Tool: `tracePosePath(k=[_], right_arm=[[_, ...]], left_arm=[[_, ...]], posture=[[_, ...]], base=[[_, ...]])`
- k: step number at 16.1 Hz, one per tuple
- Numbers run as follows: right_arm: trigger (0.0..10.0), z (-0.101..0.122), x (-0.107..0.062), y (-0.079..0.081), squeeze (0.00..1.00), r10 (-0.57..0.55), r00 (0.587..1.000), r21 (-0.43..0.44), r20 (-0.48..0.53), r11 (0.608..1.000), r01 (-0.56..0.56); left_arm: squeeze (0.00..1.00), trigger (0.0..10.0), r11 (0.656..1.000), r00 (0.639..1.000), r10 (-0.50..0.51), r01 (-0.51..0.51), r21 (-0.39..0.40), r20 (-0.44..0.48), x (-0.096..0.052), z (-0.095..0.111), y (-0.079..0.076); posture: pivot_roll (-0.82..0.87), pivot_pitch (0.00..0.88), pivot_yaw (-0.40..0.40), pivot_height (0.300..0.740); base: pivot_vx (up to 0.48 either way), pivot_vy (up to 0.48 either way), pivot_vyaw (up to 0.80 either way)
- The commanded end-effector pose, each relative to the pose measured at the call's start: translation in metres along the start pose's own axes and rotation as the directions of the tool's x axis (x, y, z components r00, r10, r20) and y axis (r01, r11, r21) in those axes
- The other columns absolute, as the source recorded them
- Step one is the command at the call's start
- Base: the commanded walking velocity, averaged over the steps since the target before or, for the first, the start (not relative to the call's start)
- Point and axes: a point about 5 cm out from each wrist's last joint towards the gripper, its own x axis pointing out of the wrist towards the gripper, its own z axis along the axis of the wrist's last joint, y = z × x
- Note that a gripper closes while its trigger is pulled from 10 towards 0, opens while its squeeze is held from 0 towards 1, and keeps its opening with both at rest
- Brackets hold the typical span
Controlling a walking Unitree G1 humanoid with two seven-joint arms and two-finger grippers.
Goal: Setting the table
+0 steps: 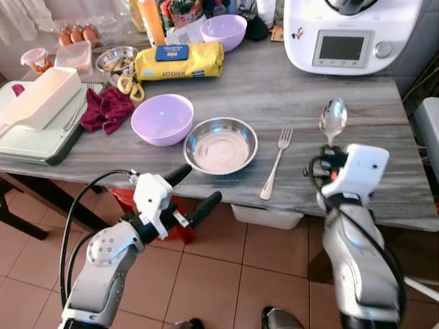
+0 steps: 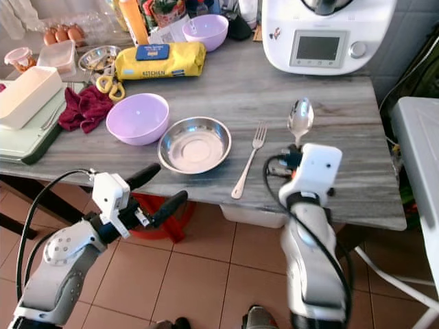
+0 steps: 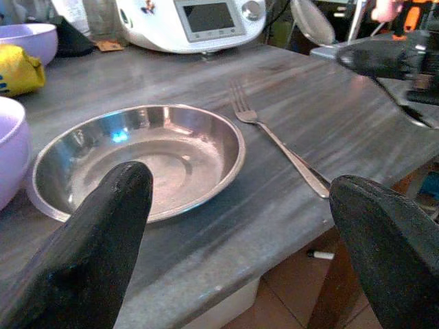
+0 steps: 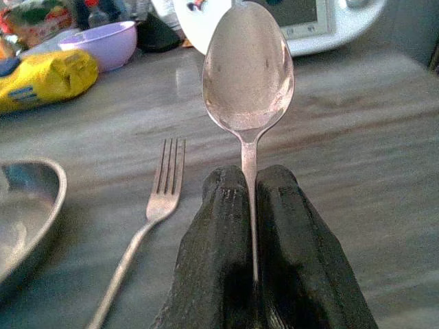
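A steel plate (image 1: 221, 144) lies near the front edge of the grey table (image 1: 288, 89), with a fork (image 1: 276, 160) just to its right. My right gripper (image 4: 250, 205) is shut on the handle of a spoon (image 1: 333, 120), whose bowl points away from me above the table, right of the fork. My left gripper (image 1: 193, 192) hangs open in front of the table edge, just short of the plate (image 3: 137, 161), with nothing between its fingers (image 3: 89, 253). A lilac bowl (image 1: 162, 118) sits left of the plate.
A second lilac bowl (image 1: 223, 31), a yellow pack (image 1: 180, 60), a red cloth (image 1: 106, 110), scissors (image 1: 130, 87) and a white kitchen machine (image 1: 350, 31) stand further back. A green tray (image 1: 34, 137) holding a white container fills the left end. A red object stands under the table.
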Motion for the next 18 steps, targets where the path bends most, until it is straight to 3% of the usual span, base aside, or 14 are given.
tracePosePath(k=[1, 5, 8, 11, 18], right_arm=[[10.0, -0.003, 0.0, 0.003, 0.0, -0.003, 1.0, 0.038, -0.028, 0.999, 0.004], [10.0, -0.013, 0.009, 0.022, 0.0, 0.025, 0.992, 0.171, -0.126, 0.985, -0.003], [10.0, -0.015, 0.012, 0.029, 0.0, 0.029, 0.987, 0.209, -0.157, 0.978, 0.004], [10.0, -0.027, 0.009, 0.024, 0.0, 0.015, 0.973, 0.211, -0.229, 0.977, 0.035], [10.0, -0.031, 0.009, 0.011, 0.0, -0.03, 0.965, 0.173, -0.26, 0.982, 0.077]], left_arm=[[0.0, 10.0, 1.0, 1.0, -0.007, 0.007, 0.004, -0.01, -0.004, 0.001, -0.001], [0.0, 10.0, 1.0, 1.0, -0.023, 0.023, -0.001, -0.011, -0.003, 0.0, -0.005], [0.0, 10.0, 1.0, 1.0, -0.02, 0.02, 0.006, -0.011, -0.004, 0.001, -0.003], [0.0, 10.0, 1.0, 1.0, -0.024, 0.024, 0.008, -0.018, -0.005, 0.001, -0.004], [0.0, 10.0, 1.0, 0.999, -0.028, 0.028, 0.005, -0.024, -0.004, -0.002, -0.006]], posture=[[-0.16, 0.215, 0.112, 0.74], [-0.15, 0.219, 0.108, 0.74], [-0.15, 0.219, 0.108, 0.74], [-0.15, 0.218, 0.11, 0.74], [-0.15, 0.22, 0.108, 0.74]], base=[[0.0, 0.0, 0.0], [0.0, 0.0, 0.0], [0.0, 0.0, 0.0], [0.0, 0.0, 0.0], [0.0, 0.0, 0.0]])
